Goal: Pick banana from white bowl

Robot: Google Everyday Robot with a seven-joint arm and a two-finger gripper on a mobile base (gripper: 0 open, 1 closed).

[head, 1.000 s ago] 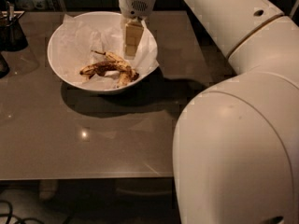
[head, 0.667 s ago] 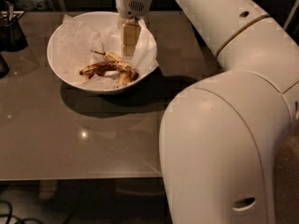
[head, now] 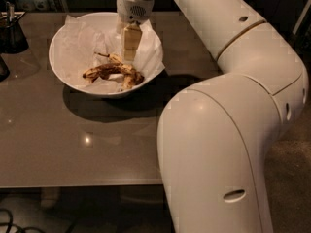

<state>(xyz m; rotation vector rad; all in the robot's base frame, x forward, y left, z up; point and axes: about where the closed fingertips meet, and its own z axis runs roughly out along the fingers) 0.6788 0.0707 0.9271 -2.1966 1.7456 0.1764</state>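
Dark, glossy table [head: 97,149] seen from above, carrying one wide, shallow white bowl [head: 54,69] lined with crumpled white paper [head: 85,35]. One overripe, browned banana with a thin dark stem [head: 116,58] lies in the bowl, its peel spread out in strips. Two small dark containers [head: 12,33] stand at the table's left edge. One bulky white robot arm [head: 233,130] reaches over; its gripper [head: 129,56] points down inside the bowl's back right, close over the banana. Whether it is open or closed cannot be told.

Brown banana [head: 103,72] in white bowl [head: 92,90], pincer [head: 129,51] above
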